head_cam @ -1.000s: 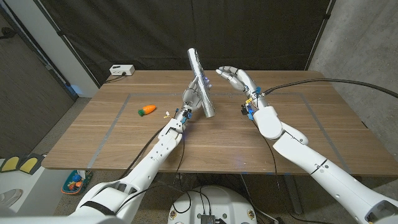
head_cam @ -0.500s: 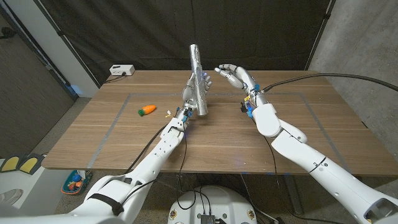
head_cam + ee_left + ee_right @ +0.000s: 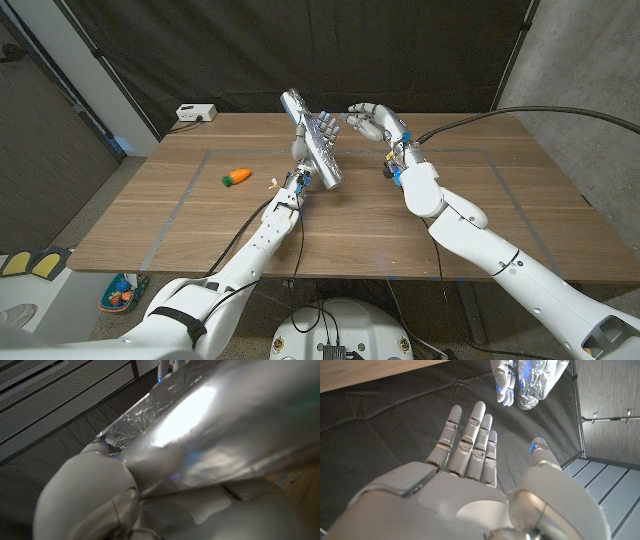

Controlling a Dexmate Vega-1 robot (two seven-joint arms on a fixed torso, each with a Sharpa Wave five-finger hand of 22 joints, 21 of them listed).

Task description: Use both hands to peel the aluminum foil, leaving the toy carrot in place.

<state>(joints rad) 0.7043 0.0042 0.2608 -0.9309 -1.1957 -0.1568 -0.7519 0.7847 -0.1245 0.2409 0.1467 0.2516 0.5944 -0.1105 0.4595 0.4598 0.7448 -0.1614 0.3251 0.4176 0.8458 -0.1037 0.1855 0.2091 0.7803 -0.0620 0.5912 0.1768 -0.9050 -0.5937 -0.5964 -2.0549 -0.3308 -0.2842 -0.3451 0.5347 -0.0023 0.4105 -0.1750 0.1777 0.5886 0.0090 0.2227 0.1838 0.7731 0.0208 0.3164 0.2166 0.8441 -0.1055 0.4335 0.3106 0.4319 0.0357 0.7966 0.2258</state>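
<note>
Two hands meet mid-air: the left hand (image 3: pixel 303 150) grips the foil roll (image 3: pixel 312 137) slanting far-left to near-right, the empty, spread right hand (image 3: pixel 372 121) just right of it.

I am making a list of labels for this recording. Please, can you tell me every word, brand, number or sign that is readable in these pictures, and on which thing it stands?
None: no readable text in any view.
Foil roll, gripped by the left hand: bare crinkled silver, no print.
Toy carrot: no marking.
White box at the table's far corner: too small to read.
Right hand: no lettering visible.
</note>
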